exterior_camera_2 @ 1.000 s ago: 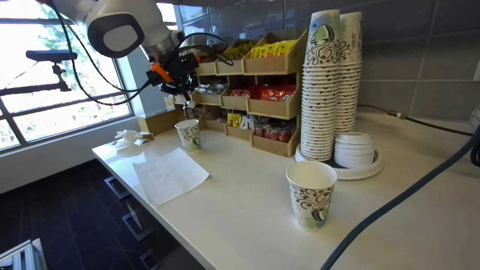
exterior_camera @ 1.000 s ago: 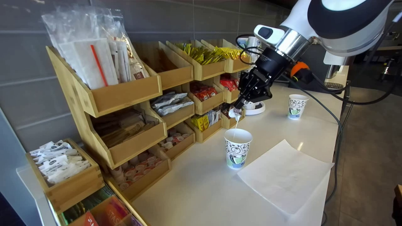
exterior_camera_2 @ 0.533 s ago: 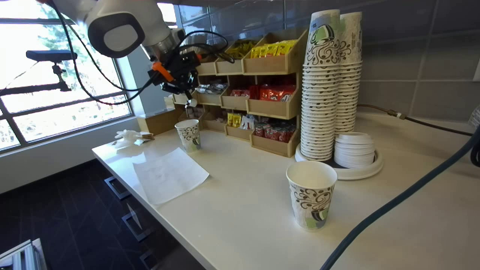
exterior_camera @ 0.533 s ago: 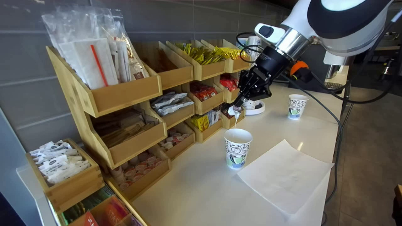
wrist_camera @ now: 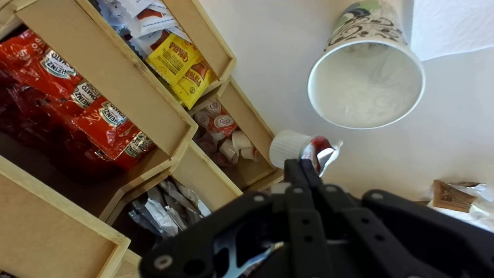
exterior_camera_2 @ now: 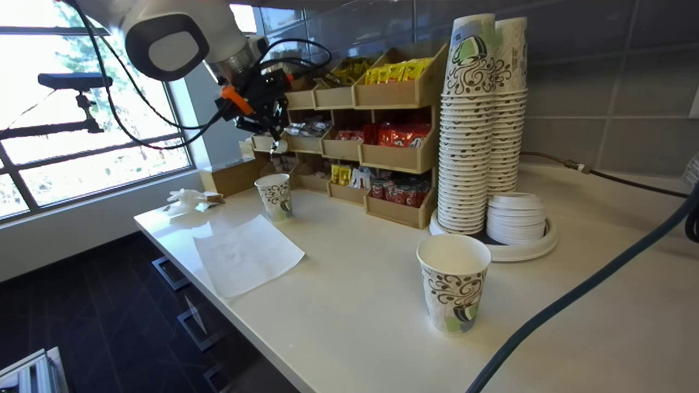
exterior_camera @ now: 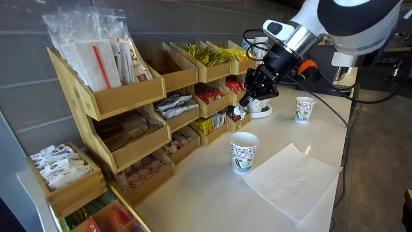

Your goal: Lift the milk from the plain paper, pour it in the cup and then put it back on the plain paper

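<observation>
My gripper (wrist_camera: 301, 164) is shut on the peeled lid edge of the milk (wrist_camera: 287, 148), a tiny white pot with a red and silver lid. In both exterior views the milk (exterior_camera: 238, 111) (exterior_camera_2: 279, 147) hangs tipped above the cup (exterior_camera: 243, 158), below my gripper (exterior_camera: 244, 101) (exterior_camera_2: 274, 135). The patterned paper cup (exterior_camera_2: 274, 199) stands upright; in the wrist view the cup (wrist_camera: 364, 31) holds pale, cloudy liquid. The plain paper (exterior_camera: 293, 180) lies flat and bare beside the cup, also in an exterior view (exterior_camera_2: 248, 256) and at the wrist view's upper right (wrist_camera: 455, 27).
A wooden rack (exterior_camera: 128, 100) of packets and creamers lines the wall, close behind the milk. A spare paper cup (exterior_camera: 304, 109) (exterior_camera_2: 455, 284) stands farther along the counter. Stacked cups (exterior_camera_2: 467, 147) and lids (exterior_camera_2: 516, 221) stand by the rack. A thick cable (exterior_camera_2: 579, 295) crosses in front.
The thin white stream from the milk into the cup has broken off; only a small drop shows below the pot. My gripper and the milk have risen slightly. The cup and paper have not moved.
</observation>
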Tool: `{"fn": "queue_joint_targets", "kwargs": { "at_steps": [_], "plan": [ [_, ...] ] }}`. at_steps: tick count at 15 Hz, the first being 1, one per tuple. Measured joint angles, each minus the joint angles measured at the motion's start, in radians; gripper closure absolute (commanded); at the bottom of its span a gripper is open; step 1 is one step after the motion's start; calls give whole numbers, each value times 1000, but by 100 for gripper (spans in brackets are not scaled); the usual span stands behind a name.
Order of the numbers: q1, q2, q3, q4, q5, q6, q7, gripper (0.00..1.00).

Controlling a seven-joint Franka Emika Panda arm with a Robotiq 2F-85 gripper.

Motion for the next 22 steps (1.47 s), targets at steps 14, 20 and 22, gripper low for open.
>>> {"fn": "queue_joint_targets", "kwargs": {
  "at_steps": [14,20,22],
  "plan": [
    [3,-12,-2,-4,0,0,-14,100],
    [6,-13,-8,-11,0,-1,-24,100],
    [8,-15,-12,-15,0,-6,-25,100]
  ]
}}
